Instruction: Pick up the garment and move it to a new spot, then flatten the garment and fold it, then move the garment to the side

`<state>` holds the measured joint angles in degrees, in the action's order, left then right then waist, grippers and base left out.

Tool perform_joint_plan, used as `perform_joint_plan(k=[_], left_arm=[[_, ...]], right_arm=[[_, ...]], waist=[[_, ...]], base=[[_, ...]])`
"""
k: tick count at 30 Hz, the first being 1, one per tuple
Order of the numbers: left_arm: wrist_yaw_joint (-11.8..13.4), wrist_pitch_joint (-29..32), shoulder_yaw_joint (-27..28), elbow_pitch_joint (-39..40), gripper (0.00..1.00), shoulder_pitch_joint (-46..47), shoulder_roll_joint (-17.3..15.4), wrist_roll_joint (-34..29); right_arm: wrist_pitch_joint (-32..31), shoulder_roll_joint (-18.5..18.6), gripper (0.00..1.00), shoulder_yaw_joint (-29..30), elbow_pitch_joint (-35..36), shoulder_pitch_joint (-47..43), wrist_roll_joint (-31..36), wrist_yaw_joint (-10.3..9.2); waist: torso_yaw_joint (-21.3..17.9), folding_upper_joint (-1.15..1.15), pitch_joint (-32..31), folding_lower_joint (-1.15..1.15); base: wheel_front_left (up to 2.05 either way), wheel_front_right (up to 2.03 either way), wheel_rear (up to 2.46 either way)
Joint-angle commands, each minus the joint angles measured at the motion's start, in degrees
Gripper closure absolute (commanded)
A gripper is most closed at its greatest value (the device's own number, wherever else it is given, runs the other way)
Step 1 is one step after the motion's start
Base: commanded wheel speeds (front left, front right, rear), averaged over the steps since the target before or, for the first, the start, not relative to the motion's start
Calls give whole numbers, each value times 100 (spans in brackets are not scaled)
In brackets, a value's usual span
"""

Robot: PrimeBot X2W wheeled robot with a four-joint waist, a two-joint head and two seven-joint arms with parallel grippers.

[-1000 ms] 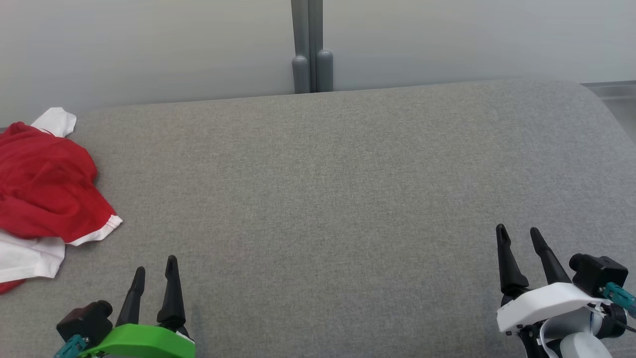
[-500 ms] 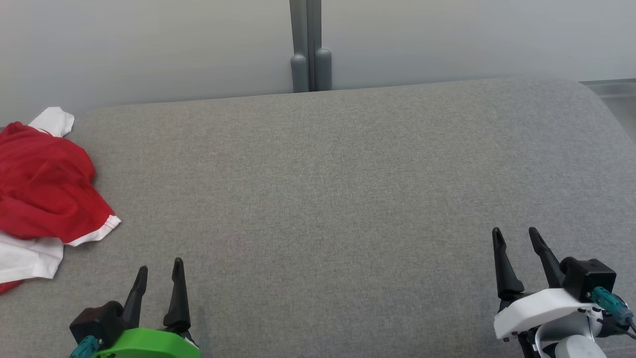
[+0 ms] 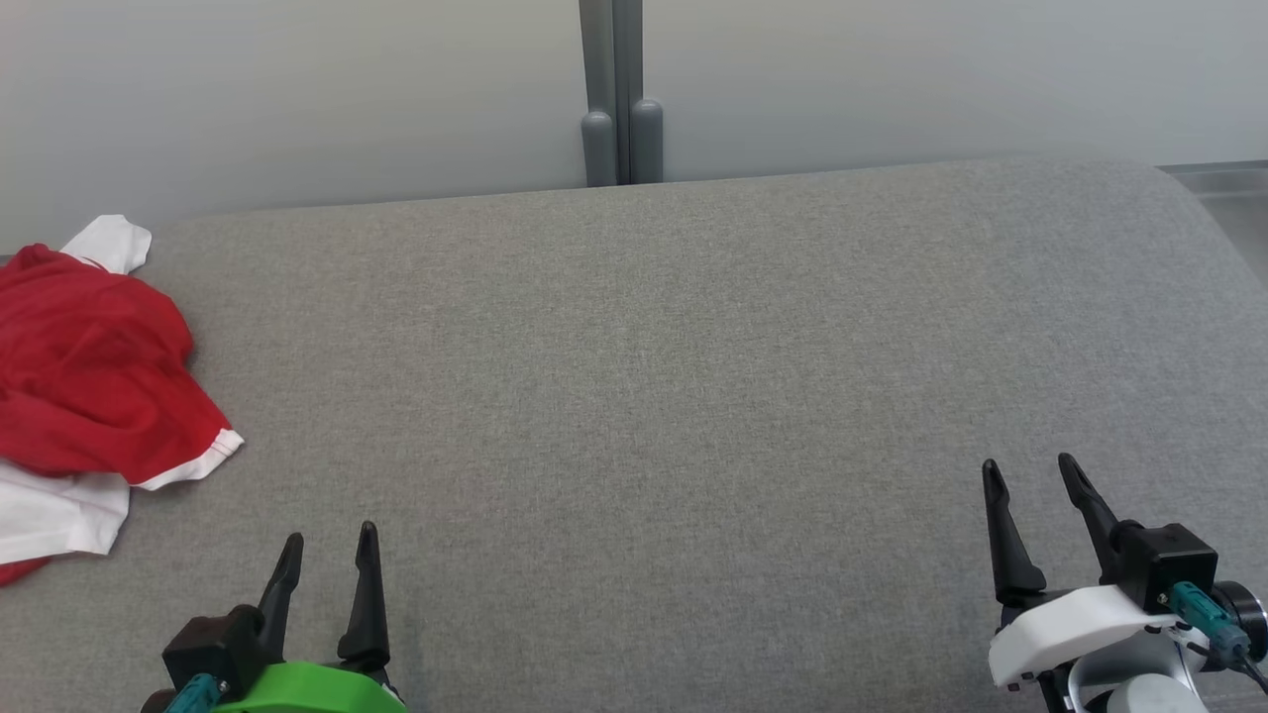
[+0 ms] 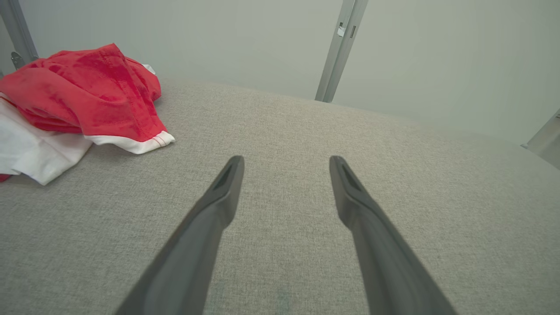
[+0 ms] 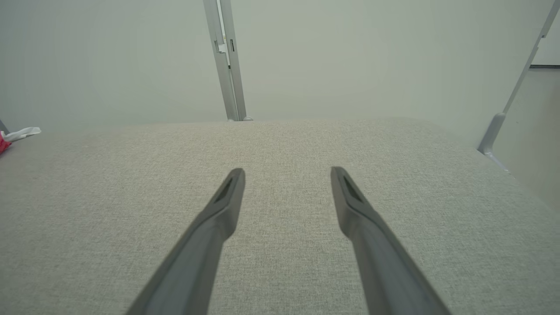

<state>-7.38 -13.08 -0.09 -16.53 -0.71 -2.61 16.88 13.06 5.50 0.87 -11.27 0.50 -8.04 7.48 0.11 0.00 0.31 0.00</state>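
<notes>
Red jersey cloth with white trim: the crumpled red-and-white garment (image 3: 89, 366) lies bunched at the far left edge of the grey fabric-covered counter (image 3: 634, 376), partly cut off by the border of my head view. One white piece pokes out at its far corner, and a white fold spreads from under the red on the near side.

My left fingers (image 3: 368, 584) sit at the lower left of the head view, parted to a moderate gap with nothing between them. On the left wrist camera the garment lies up and to the left of them, near but clearly apart.

My right fingers (image 3: 1003, 535) are at the lower right, well away from the garment, parted about as far and also empty. Their tips point across bare grey fabric, and the right wrist camera catches just a scrap of the garment at its far left edge.

Behind the counter stands a pale wall with a grey vertical post (image 3: 614, 94).
</notes>
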Motion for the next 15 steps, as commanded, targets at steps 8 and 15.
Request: perform_joint_plan(k=[8, 15], left_arm=[[-17, -120, -20, 10, 0, -89, -44, -332], [-18, -190, -38, -8, 0, -104, -45, -554]], right_arm=[[133, 42, 0, 1, -24, -94, 315, 1], [194, 52, 0, -13, -57, -110, 529, 1]], waist=[[8, 0, 1, 0], [14, 0, 17, 0]], base=[[0, 0, 0], [0, 0, 0]])
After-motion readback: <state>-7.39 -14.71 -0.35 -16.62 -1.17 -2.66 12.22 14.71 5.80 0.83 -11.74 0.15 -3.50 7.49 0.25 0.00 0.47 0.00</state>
